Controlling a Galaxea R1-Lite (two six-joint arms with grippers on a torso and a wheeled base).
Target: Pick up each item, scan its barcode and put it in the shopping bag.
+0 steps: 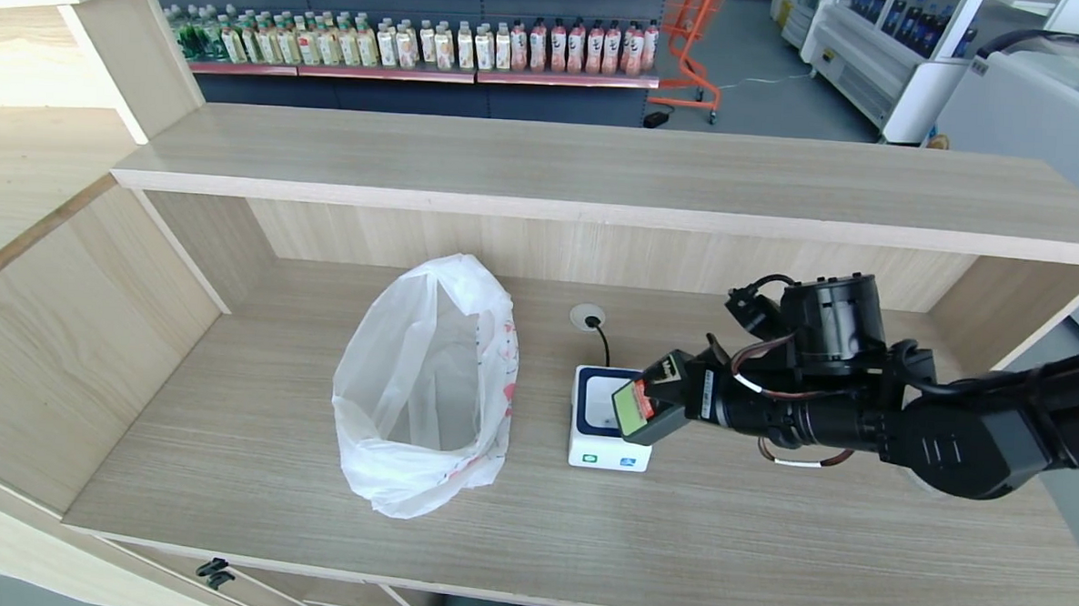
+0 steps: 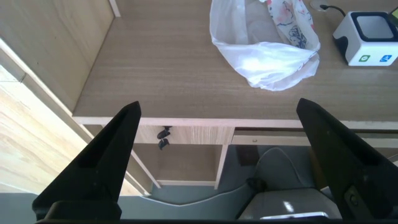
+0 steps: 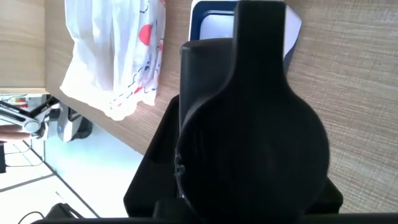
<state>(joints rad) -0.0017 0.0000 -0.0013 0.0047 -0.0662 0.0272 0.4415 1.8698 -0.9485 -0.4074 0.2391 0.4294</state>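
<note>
right arm [image 1: 980,432]: comes in over the counter's [image 1: 675,546] right edge, forearm about level | right gripper [image 1: 652,401]: points left, fingers clamped on a small green item [image 1: 628,413] | left gripper [image 2: 219,107]: off the counter's front edge, fingers spread wide

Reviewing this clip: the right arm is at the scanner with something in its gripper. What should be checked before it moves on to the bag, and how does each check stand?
1. Item gripped: ok. The right gripper is shut on the item.
2. Item at the scanner: ok. It hangs just over the scanner's window.
3. Barcode facing the window: cannot tell. No barcode shows.
4. Bag ready: ok. It stands on the counter with its mouth open.
5. Bag within a short move: ok. It sits beside the scanner, on the robot's left of it.
6. Left gripper out of the way: ok. It is open, off the counter's front edge, apart from the bag.
</note>
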